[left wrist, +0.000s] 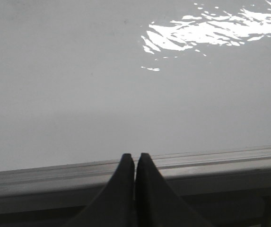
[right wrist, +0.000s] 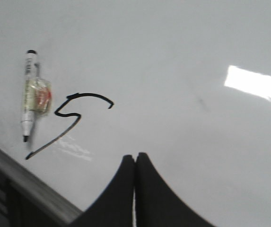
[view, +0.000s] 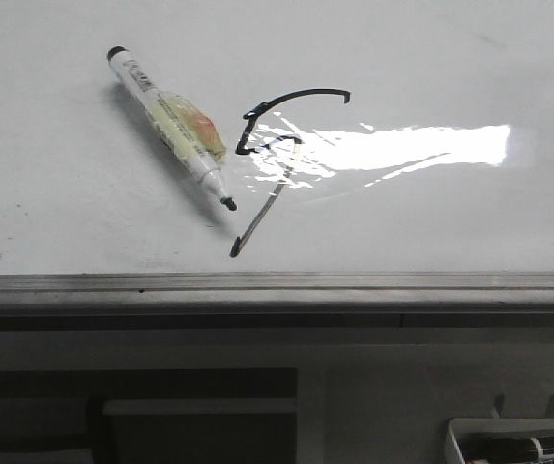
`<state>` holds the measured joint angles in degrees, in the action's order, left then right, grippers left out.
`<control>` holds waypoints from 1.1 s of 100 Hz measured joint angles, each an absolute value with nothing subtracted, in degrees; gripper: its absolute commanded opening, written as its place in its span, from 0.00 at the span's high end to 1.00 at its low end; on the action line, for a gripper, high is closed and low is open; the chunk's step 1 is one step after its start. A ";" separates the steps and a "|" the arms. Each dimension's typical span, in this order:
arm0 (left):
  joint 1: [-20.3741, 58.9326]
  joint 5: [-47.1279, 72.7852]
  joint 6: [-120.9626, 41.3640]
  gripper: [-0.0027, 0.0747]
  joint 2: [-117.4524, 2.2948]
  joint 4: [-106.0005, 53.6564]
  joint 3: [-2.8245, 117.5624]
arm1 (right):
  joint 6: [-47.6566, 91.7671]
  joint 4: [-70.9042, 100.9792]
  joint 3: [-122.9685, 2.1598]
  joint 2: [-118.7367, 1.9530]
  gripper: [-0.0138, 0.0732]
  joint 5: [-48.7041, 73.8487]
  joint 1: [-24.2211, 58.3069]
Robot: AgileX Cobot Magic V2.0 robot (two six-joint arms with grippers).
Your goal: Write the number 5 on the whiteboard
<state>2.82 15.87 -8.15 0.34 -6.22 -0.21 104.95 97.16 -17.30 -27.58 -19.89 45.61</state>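
Number 5 (view: pixel 275 155): on my front feed, thin black marker strokes on the whiteboard (view: pixel 73 222), made up of a curved top arc, a small hook below it and a long slanted tail running down toward the board's near edge; the middle of the figure is partly washed out by a bright glare (view: pixel 412 145) lying across the glossy surface. Same item on my right wrist feed (right wrist: pixel 69 118), read clearly there, free of the glare. Marker pen (view: pixel 170 126): white barrel, black tip, uncapped, lying flat on the board at a slant just beside the figure, its tip near the tail stroke but apart from it; a clear wrap with a yellowish and reddish patch sits around the barrel's middle. Nothing holds it. Grey metal edge strip (view: pixel 277 283): runs along the near side of the board. Right gripper (right wrist: pixel 135 158): above bare board, well apart from the pen (right wrist: pixel 31 94), jaws pressed together with nothing between them. Left gripper (left wrist: pixel 135 157): over the edge strip (left wrist: pixel 211 161), jaws likewise pressed together and empty. White tray (view: pixel 518 447): below the board at my lower right, holding what looks like another marker.
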 measured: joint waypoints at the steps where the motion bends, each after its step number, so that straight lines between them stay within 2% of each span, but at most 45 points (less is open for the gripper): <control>1: 2.82 15.87 -8.15 0.99 0.34 -6.22 -0.21 | 104.05 96.10 -17.04 -27.58 0.91 -20.21 45.58; 11: 2.82 15.87 -8.15 0.99 0.34 -6.22 -0.21 | 86.03 77.94 -14.66 -28.30 0.91 -20.93 43.63; 21: 2.82 15.87 -8.15 0.99 0.34 -6.22 -0.21 | 58.74 54.52 -11.91 -29.64 0.91 -18.57 39.27; 30: 2.82 15.87 -8.15 0.99 0.34 -6.22 -0.21 | 35.58 34.97 -10.16 -30.55 0.91 -12.62 32.95; 44: 2.82 15.87 -8.15 0.99 0.34 -6.22 -0.21 | 11.85 9.65 -9.68 -30.68 0.91 -1.21 22.49; 56: 2.82 15.87 -8.15 0.99 0.34 -6.22 -0.21 | 3.72 -1.87 -8.37 -28.99 0.91 1.86 15.12; 84: 2.73 15.87 -8.15 0.99 0.34 -6.22 -0.21 | 0.39 -5.71 0.96 -14.98 0.91 -2.10 2.08; 94: 2.73 15.87 -8.15 0.99 0.34 -6.22 -0.21 | 0.00 -6.01 0.96 -8.99 0.91 0.32 -1.07; 110: 2.73 15.87 -8.15 0.99 0.34 -6.22 -0.21 | 0.00 -6.47 0.96 -0.93 0.91 10.63 -3.02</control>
<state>2.73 15.87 -8.15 0.34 -6.22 -0.21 0.00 -6.47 0.96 -0.93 10.63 -3.02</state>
